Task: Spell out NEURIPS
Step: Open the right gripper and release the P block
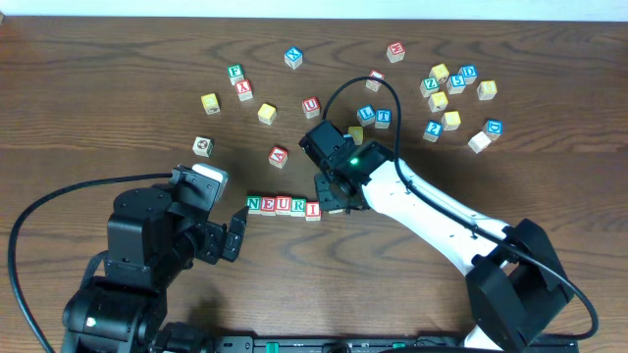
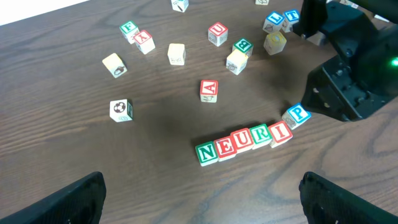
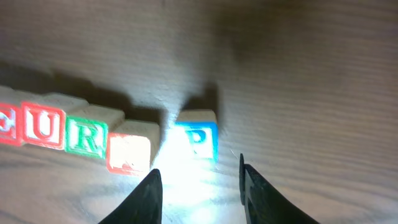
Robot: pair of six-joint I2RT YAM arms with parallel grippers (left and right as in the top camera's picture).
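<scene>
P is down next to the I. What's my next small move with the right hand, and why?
Probably square up the P before moving on. In the left wrist view it sits twisted beside the I, off the line of the row. The right hand is open just short of it, so ease forward, close, and turn it flush.

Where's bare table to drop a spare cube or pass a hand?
Bare wood left of the yellow wooden cube; also between the red-lettered A cube and the wooden NEURI cube row. Crowded: loose cube cluster at far right.
</scene>
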